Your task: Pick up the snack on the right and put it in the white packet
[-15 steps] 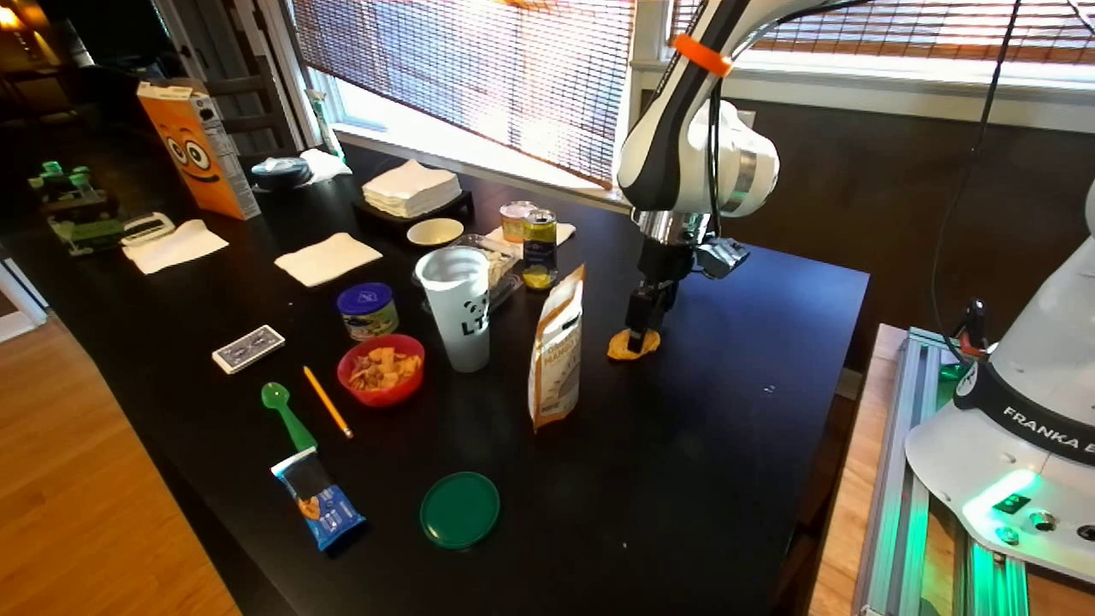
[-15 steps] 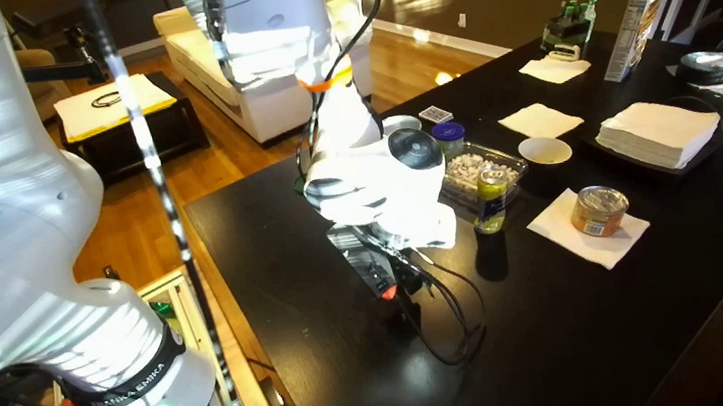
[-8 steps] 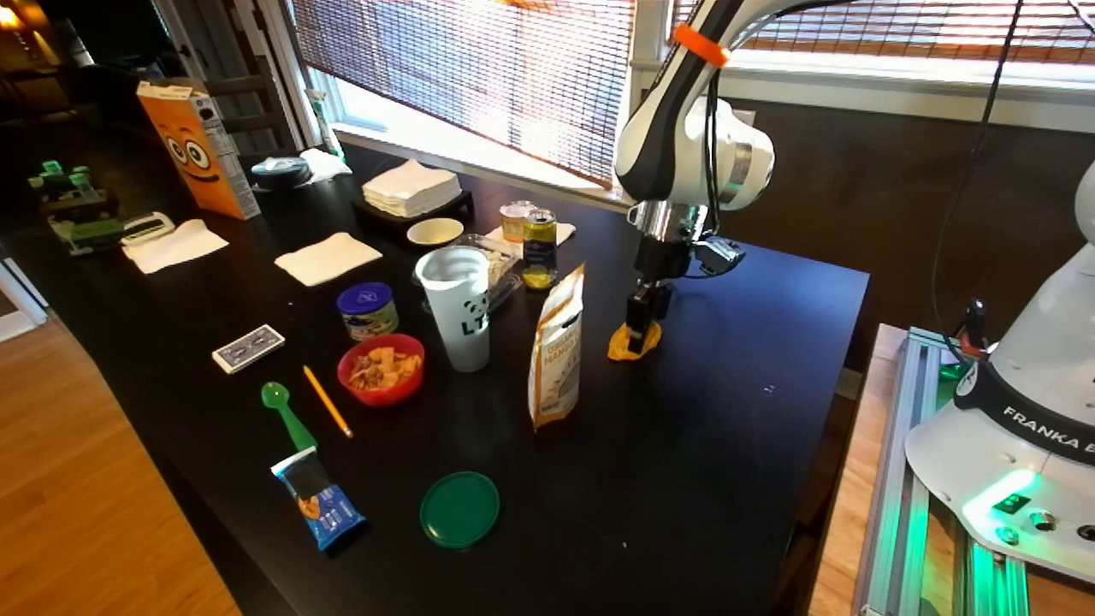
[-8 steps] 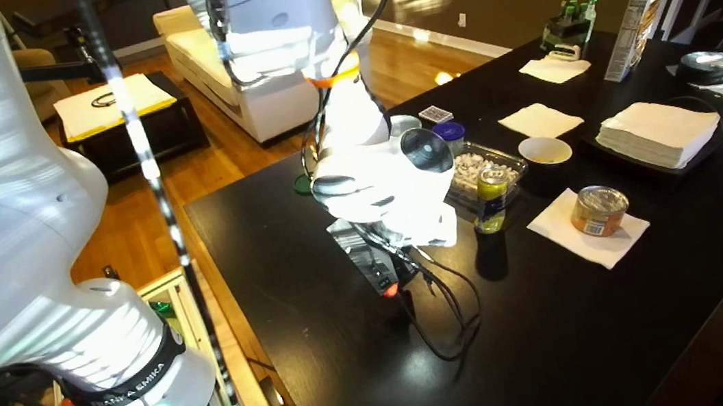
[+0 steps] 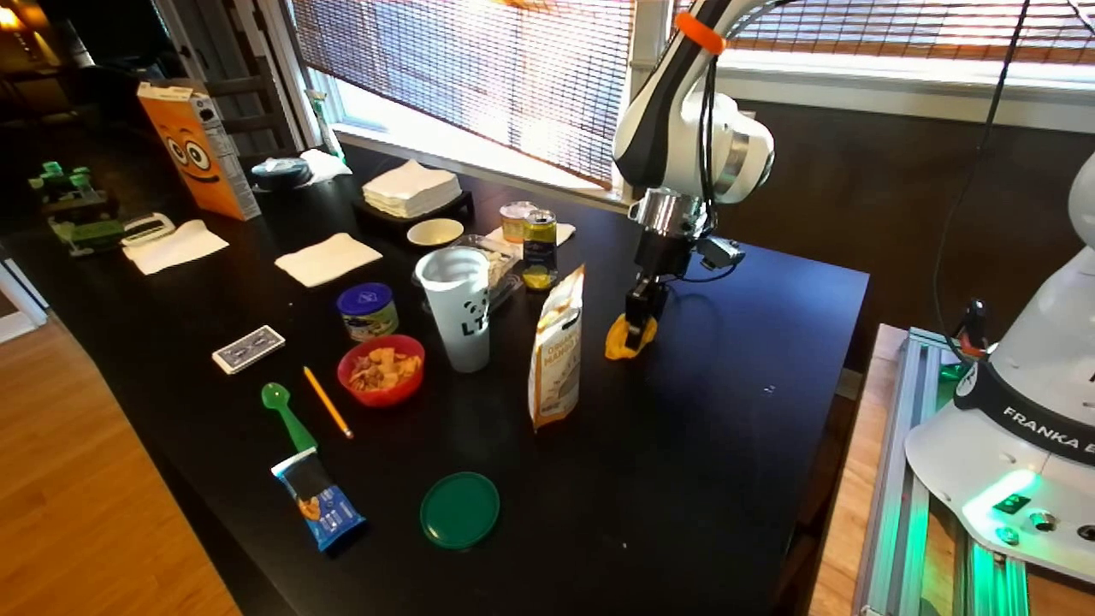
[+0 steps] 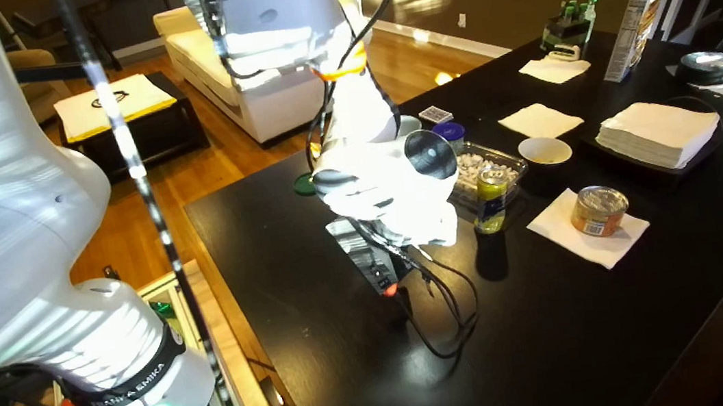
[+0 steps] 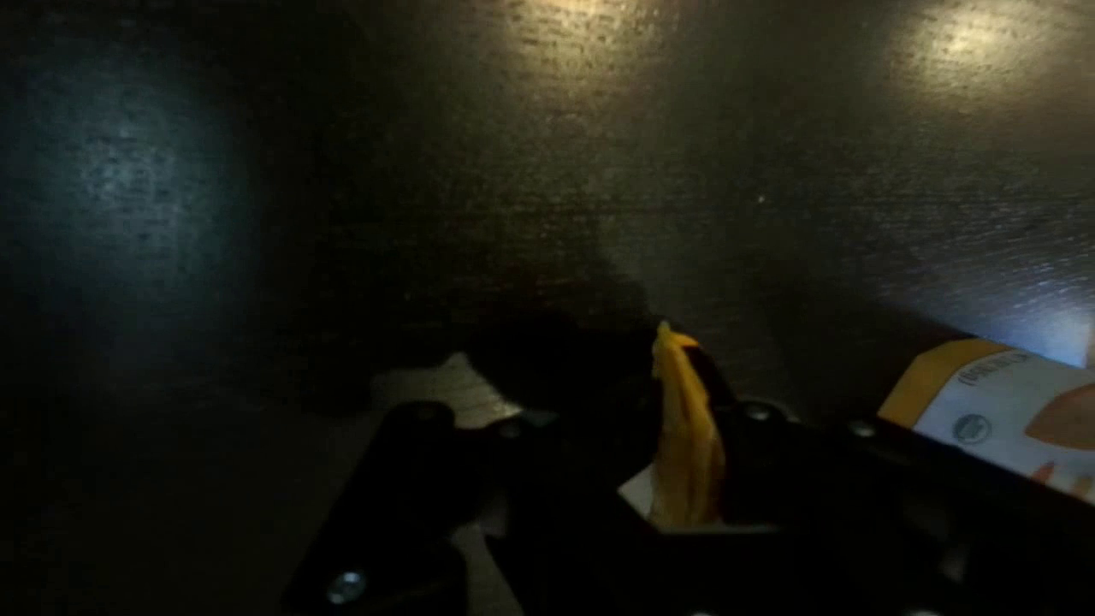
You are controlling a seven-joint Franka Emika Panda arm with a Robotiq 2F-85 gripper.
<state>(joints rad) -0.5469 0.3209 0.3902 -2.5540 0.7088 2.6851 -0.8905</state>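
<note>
The snack, a wrinkled golden-orange piece, stands on edge between the fingers of my gripper (image 5: 636, 332). In the wrist view the snack (image 7: 684, 445) is squeezed upright, with a black finger on either side. An exterior view shows the snack's flat side (image 5: 617, 342) facing out; whether its lower edge touches the table I cannot tell. To the left of the gripper there, the white packet (image 5: 560, 364) with orange-brown trim stands upright on the table. Part of the packet (image 7: 1009, 411) shows at the right of the wrist view. My arm hides snack and packet in an exterior view.
Behind the packet stand a tall white cup (image 5: 458, 312) and a yellow can (image 5: 540, 248). A red bowl (image 5: 381, 395), a blue-lidded tub (image 5: 368, 312) and a green lid (image 5: 459, 510) are farther off on the black table (image 5: 701, 479).
The gripper's jaws have come together on the snack, which has turned from lying flat to standing on edge. The arm has shifted a little upward.
</note>
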